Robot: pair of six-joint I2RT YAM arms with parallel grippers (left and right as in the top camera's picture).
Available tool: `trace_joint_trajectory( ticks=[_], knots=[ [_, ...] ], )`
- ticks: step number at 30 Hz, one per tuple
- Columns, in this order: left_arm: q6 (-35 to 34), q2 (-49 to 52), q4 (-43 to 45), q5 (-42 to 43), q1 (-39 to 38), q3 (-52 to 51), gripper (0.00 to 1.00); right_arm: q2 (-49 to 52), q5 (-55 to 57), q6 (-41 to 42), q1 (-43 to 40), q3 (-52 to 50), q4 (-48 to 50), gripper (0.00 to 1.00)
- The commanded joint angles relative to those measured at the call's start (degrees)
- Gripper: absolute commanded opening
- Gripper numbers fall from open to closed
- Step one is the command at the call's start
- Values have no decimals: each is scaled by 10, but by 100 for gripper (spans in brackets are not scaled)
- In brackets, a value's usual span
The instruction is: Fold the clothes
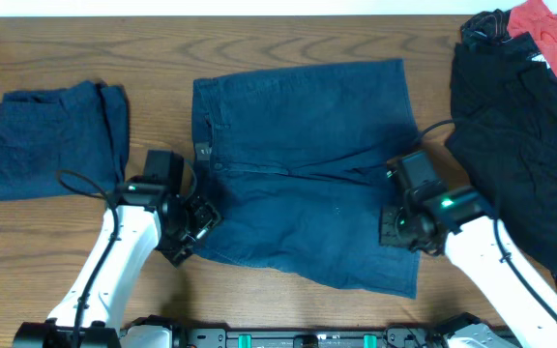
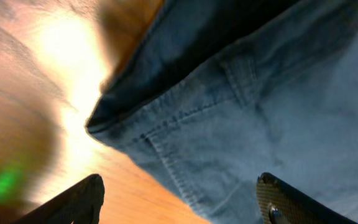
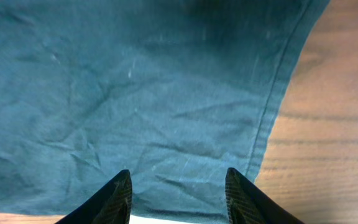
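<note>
On the grained wooden bench point(image 1: 259, 39), creased navy denim shorts point(image 1: 307, 126) lie flat between both open claws, stitched waistband corner beneath the left claw point(image 2: 179, 180), hemmed leg edge beneath the right claw point(image 3: 178, 173).

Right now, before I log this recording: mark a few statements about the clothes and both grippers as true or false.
1. A folded navy garment lies left of the spread shorts. True.
2. A black garment lies right of the shorts. True.
3. The left gripper is shut on the shorts. False: it is open, at their edge.
4. The right gripper holds the black garment. False: it is open, above the shorts.
</note>
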Motion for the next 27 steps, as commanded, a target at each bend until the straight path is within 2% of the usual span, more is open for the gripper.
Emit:
trace_joint_trajectory(
  ticks=[1, 5, 13, 16, 18, 20, 23, 27],
  knots=[
    [-53, 3, 31, 31, 2, -38, 80, 1, 53, 89, 44, -16, 2, 47],
    [-53, 3, 88, 16, 2, -69, 79, 1, 69, 139, 92, -30, 2, 47],
    [-52, 3, 87, -21, 2, -77, 78, 1, 61, 255, 129, -64, -9, 47],
    [-50, 3, 89, -29, 2, -77, 68, 1, 62, 273, 129, -64, -18, 47],
    [-50, 3, 89, -30, 2, -77, 49, 1, 62, 291, 129, -64, -34, 47],
    [-50, 3, 89, -29, 2, -77, 40, 1, 64, 308, 130, -64, -52, 47],
    [-51, 3, 88, -24, 2, -77, 36, 1, 64, 323, 130, -70, -75, 46],
    [-55, 3, 87, -18, 2, -77, 22, 1, 59, 325, 130, -90, -80, 45]
  ],
)
